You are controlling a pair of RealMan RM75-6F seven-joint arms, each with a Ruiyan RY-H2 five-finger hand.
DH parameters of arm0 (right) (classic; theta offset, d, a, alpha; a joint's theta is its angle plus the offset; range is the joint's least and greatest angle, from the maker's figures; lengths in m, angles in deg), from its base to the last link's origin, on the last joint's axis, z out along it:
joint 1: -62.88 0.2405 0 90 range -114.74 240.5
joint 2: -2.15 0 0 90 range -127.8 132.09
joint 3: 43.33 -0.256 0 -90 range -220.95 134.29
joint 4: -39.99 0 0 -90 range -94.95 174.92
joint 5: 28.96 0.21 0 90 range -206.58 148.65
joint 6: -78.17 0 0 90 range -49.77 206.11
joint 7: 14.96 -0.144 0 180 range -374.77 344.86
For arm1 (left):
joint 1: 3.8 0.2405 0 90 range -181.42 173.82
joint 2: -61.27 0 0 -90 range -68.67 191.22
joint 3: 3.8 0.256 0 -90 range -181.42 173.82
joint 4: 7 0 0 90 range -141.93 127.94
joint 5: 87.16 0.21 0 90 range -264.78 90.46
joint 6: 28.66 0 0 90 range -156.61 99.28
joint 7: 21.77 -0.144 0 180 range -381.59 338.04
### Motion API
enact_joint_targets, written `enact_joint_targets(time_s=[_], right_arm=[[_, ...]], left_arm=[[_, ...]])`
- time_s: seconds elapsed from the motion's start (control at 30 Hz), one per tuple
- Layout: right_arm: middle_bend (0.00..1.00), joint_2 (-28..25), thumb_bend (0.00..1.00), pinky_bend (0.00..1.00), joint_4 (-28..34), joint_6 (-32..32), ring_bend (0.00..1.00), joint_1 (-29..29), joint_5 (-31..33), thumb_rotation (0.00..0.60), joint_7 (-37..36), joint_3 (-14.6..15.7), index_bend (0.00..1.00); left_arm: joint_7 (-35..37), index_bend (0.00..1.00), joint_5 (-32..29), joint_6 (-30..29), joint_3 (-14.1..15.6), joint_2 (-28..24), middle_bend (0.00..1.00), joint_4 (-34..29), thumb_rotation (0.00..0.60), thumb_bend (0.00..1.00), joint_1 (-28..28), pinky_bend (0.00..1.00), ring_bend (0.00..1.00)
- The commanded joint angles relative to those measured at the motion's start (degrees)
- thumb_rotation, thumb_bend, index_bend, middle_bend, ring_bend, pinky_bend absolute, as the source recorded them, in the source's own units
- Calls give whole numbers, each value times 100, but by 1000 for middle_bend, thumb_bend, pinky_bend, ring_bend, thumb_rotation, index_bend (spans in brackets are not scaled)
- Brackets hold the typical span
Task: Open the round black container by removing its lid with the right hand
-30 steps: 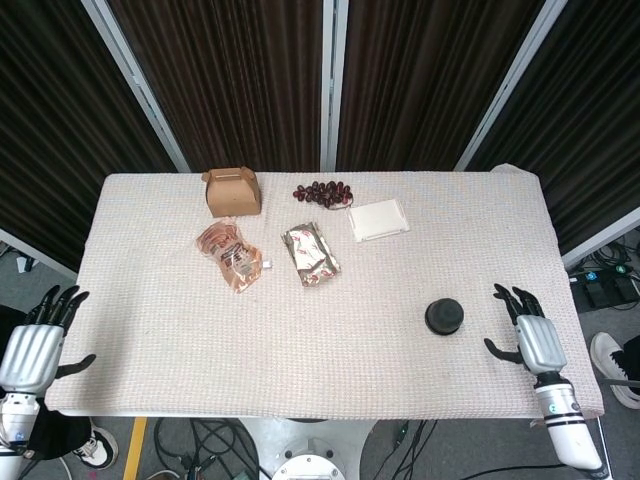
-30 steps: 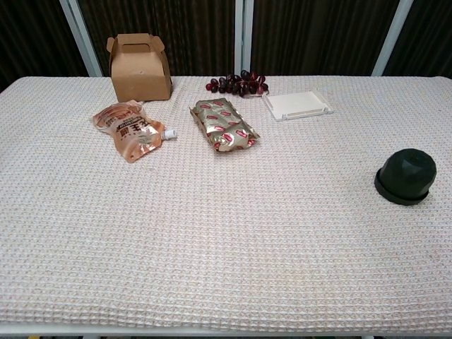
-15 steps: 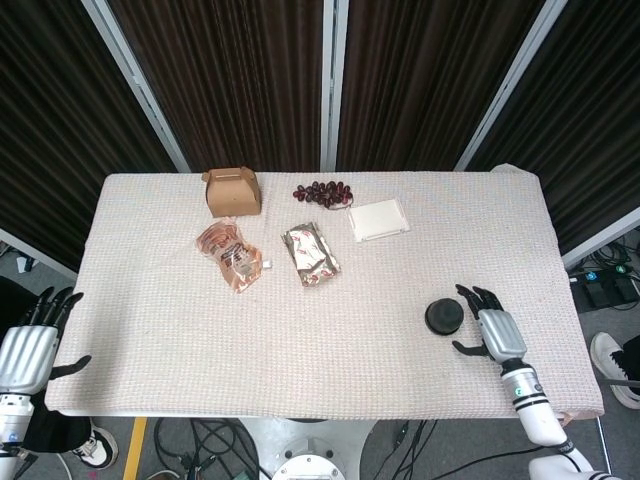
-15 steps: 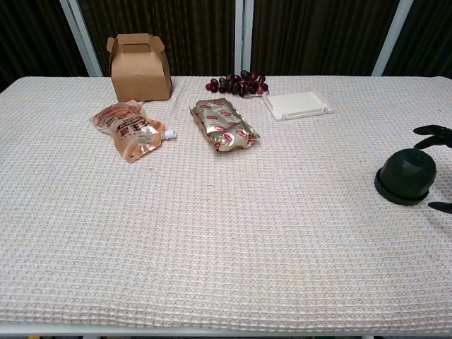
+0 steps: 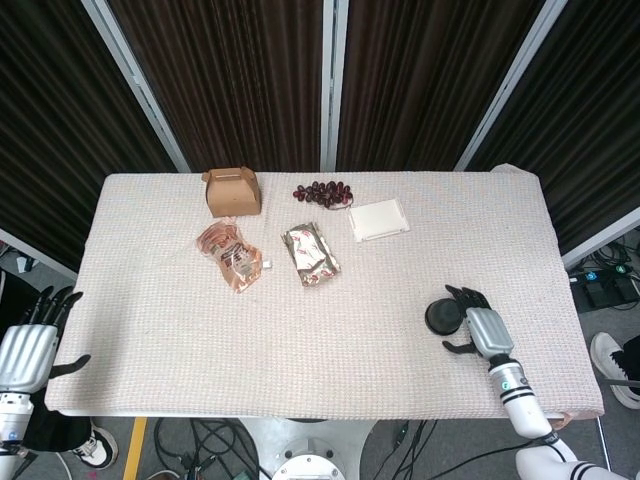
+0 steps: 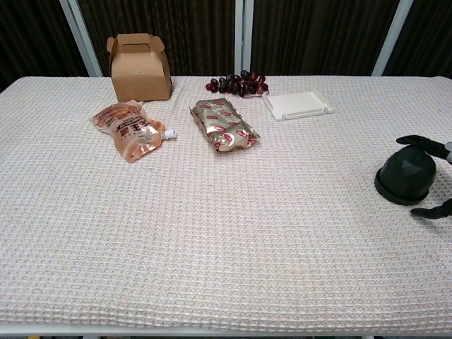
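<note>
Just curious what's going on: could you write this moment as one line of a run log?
phase: reaching | right hand: open, fingers around round black container, contact unclear | lid: on | left hand: open, off table's left edge

The right hand lies low with fingers spread; the left hand hangs open-fingered, palm down.

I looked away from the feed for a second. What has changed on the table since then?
The right hand has moved in from the table's right edge to the round black container, its fingers spread around the lid without gripping it yet. The left hand stayed where it was, open off the table's corner. The container, box, pouches, grapes and white tray stayed put.
</note>
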Motion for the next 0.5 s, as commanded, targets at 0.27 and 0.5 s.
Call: enact_joint_targets(time_s=[0.27,0.5], right_arm=[[157,51,73,0,-72,-50,0,49,1,600,-245,-43,0],[172,96,92,0,-139,10,0,76,91,600,-173,-63,0]], left_arm=[[37,111,12,28,1,1,67,20,600,21,-25,225,0],[46,111,-2,49,3,-5,67,29,600,21,-30,225,0]])
